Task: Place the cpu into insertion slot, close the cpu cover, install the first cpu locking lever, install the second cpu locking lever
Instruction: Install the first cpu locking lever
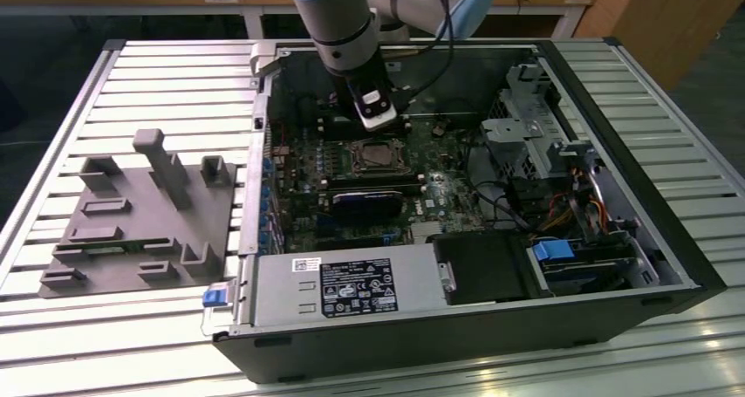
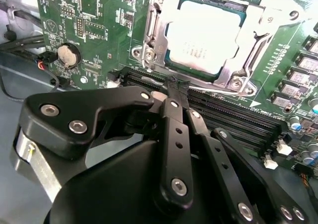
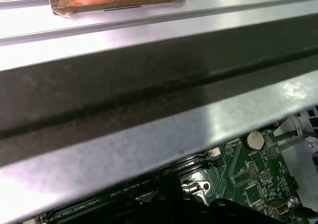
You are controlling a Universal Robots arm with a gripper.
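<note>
**Cpu seated, cover down, gripper closed beside socket**

Exterior view: the arm reaches into the open case [image 1: 385,345]. The gripper [image 1: 379,125] hangs just above the board, near the socket [image 1: 375,157].

Second wrist view: the cpu [image 2: 201,35] sits in the socket with the cover [image 2: 158,45] flat around it. The gripper [image 2: 178,87] is closed, empty, tips over the memory slots [image 2: 233,117].

First wrist view: the case wall [image 3: 149,85] crosses above the green board [image 3: 248,177] and a coin cell [image 3: 255,140].
</note>
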